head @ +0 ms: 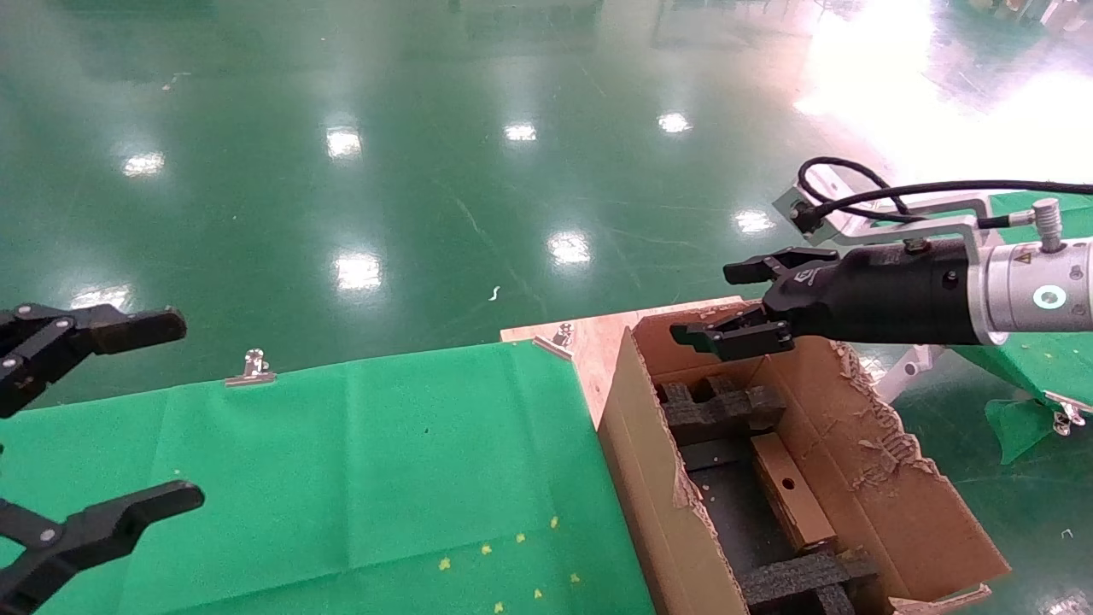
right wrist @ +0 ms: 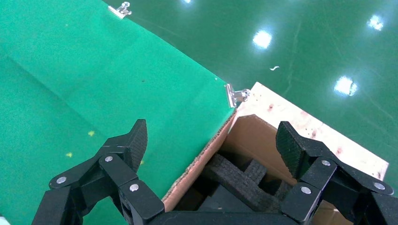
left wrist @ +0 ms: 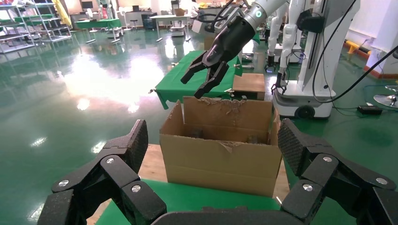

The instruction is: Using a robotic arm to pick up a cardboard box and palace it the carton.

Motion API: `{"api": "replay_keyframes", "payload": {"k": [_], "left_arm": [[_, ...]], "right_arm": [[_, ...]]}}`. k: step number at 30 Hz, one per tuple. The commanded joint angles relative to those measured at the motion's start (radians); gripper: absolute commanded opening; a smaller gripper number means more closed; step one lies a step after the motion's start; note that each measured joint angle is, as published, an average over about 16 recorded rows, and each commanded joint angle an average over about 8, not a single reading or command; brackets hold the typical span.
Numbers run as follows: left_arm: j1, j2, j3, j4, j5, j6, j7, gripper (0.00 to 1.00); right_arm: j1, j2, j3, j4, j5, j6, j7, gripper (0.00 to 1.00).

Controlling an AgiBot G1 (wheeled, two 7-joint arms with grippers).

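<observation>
Head view: nearest us, the left gripper (head: 128, 410) hangs with fingers spread wide over the green cloth (head: 384, 461), gripping nothing. Our right gripper (head: 751, 303) hovers released, fingers parted, above the carton's (head: 649, 487) far end. The cardboard box (head: 790, 491) lies inside the carton, below and nearer than that claw, between black foam inserts (head: 721, 406).

Left wrist view: we see the spread left fingers (left wrist: 131, 145); beyond them, the carton (left wrist: 220, 161), with the right gripper (left wrist: 204, 77) above it.

Right wrist view: the parted fingers (right wrist: 133, 143) straddle the carton's (right wrist: 202, 154) corner and foam (right wrist: 239, 180).
</observation>
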Motion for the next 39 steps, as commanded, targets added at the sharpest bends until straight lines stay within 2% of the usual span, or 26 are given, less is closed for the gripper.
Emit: {"api": "replay_keyframes", "payload": {"k": [1, 7, 39], "left_arm": [[0.0, 0.0, 0.0, 0.0, 0.0, 0.0, 0.0, 1.0], [0.0, 0.0, 0.0, 0.0, 0.0, 0.0, 0.0, 1.0], [0.0, 0.0, 0.0, 0.0, 0.0, 0.0, 0.0, 1.0]], "right_arm": [[-0.001, -0.002, -0.008, -0.006, -0.007, 0.009, 0.006, 1.0], [-0.072, -0.024, 0.091, -0.006, 0.007, -0.034, -0.026, 1.0], [-0.628, -0.19, 0.866, -0.004, 0.115, -0.372, -0.277, 1.0]]}}
